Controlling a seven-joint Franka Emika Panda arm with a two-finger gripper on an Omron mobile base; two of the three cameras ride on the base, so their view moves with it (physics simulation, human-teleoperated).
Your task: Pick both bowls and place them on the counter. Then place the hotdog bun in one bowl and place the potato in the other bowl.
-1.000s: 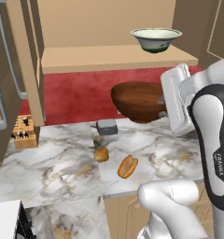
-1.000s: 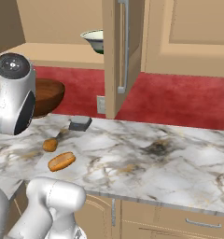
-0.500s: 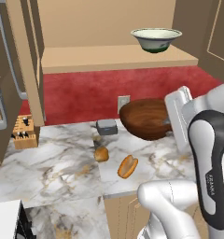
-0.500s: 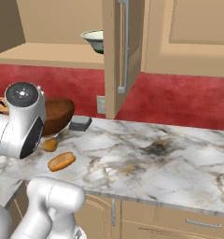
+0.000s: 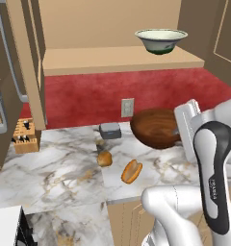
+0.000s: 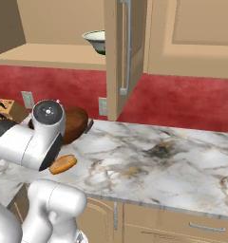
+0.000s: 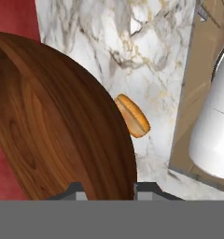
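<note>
My gripper (image 5: 178,130) is shut on the rim of the dark brown wooden bowl (image 5: 156,127), holding it tilted and low over the marble counter (image 5: 55,168) near the back wall. In the hand view the bowl (image 7: 53,126) runs between the gripper (image 7: 107,189) tips, with the hotdog bun (image 7: 132,115) beyond its edge. The bun (image 5: 131,171) lies on the counter just in front of the bowl, and the small round potato (image 5: 105,159) sits to its left. The white bowl with a green band (image 5: 160,41) stands on the wooden shelf above. From the right, the brown bowl (image 6: 75,124) shows behind my arm, the bun (image 6: 62,164) below it.
A grey box (image 5: 109,129) sits by the wall outlet (image 5: 127,107), left of the brown bowl. A knife block (image 5: 25,137) stands at the counter's far left. An open cabinet door (image 6: 123,52) hangs over the counter (image 6: 158,156), which stretches to the right.
The arm has carried the brown bowl down and to the right, from in front of the red wall to just over the counter. The bun, potato and white bowl stayed put.
</note>
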